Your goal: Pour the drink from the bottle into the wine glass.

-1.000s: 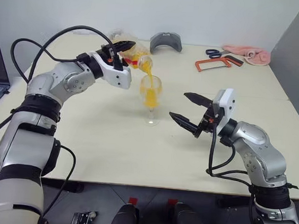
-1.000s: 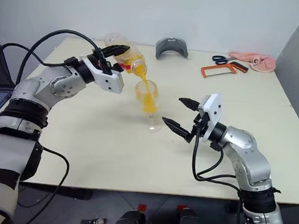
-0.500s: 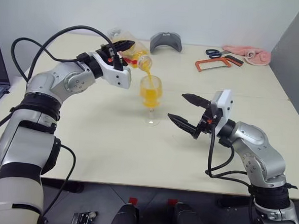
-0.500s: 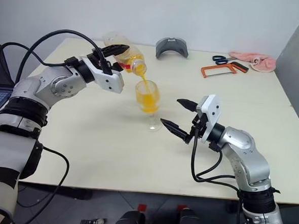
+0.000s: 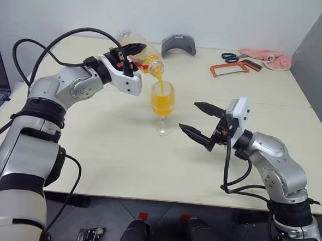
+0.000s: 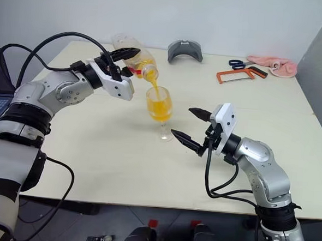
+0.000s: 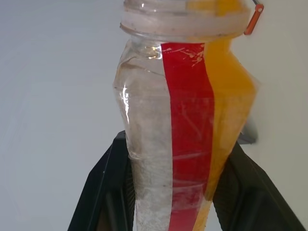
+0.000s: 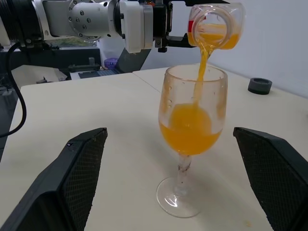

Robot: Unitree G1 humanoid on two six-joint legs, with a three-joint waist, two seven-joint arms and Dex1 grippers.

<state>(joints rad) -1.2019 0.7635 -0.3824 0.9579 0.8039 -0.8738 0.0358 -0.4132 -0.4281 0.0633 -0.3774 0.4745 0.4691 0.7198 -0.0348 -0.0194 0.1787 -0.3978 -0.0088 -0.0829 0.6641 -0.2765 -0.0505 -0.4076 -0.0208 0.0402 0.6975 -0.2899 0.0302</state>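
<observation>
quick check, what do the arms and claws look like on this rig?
Both arms are silver-grey metal segments with black joint bands, and loose black cables loop alongside them. Each wrist ends in a white block. The left claw and right claw each have two black, pointed fingers; the right claw's finger pads are mesh-textured.

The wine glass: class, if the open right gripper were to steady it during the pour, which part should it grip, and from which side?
Probably the thin stem of the wine glass, approached level from the robot's right, where the right gripper hangs open facing it. The glass stands upright; its bowl is rounded, holds drink, and lies under the bottle held by the left gripper.
</observation>
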